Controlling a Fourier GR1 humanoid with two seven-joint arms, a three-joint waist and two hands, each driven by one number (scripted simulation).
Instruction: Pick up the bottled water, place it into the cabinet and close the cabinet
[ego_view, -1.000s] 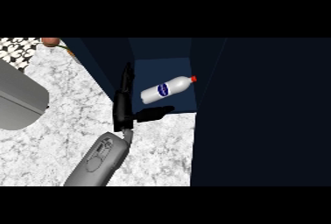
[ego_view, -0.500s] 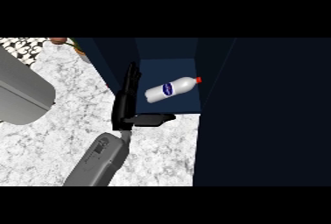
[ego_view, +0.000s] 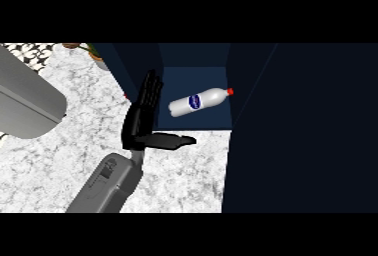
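Bottle (ego_view: 198, 101) lies on its side inside cabinet (ego_view: 193, 75) | left robot hand (ego_view: 147, 122) just beside bottle, fingers straight, thumb apart, holding nothing | marble counter (ego_view: 66, 150) beside cabinet

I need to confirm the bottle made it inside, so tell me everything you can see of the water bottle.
The water bottle is clear or whitish plastic with a blue oval label and a red cap. It lies on its side, tilted, cap pointing up and right, on the dark blue floor of the cabinet. No hand touches it; the open hand stands just to its left, apart from it.
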